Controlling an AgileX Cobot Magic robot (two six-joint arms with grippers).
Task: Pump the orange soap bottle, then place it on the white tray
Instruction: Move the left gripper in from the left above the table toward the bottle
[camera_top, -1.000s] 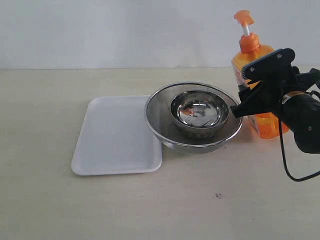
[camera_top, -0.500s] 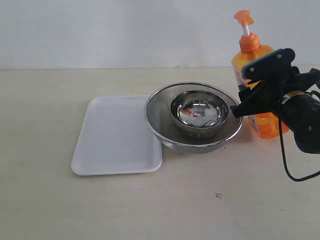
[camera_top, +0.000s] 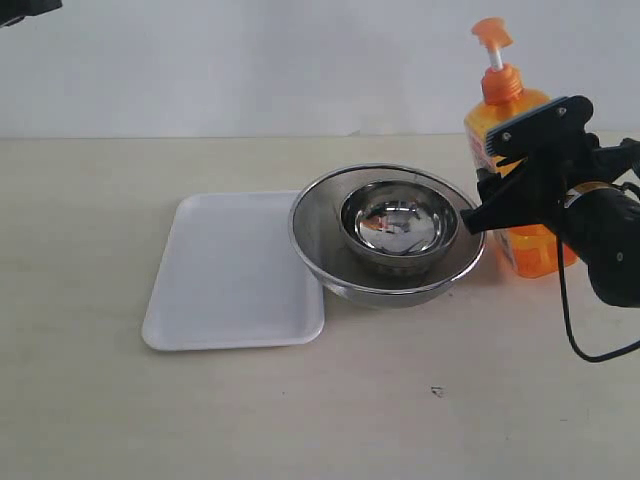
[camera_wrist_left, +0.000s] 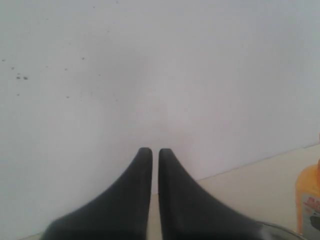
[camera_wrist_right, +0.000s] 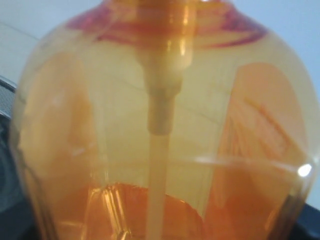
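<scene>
Fingers (camera_top: 530, 124) of the right gripper (camera_top: 478, 187) clamp the orange soap bottle (camera_top: 505, 108) between them

Orange soap bottles: one, the orange soap bottle (camera_top: 512, 108), upright between the right jaws.
Pump heads: one, the pump head (camera_top: 490, 33) on that bottle, above the right jaws.
White trays: one, the white tray (camera_top: 225, 270), well apart from the right jaws, on the far side of the bowls.
Steel bowls: two, a small bowl (camera_top: 400, 225) nested inside a large bowl (camera_top: 320, 240), just beside the right jaws.
Jaw pairs: two, the right jaws in the exterior view and the left jaws in the left wrist view.
Black cables: one, the black cable (camera_top: 568, 310), hanging behind the right jaws.
Desks: one, the desk (camera_top: 100, 400), beneath the right jaws.
</scene>
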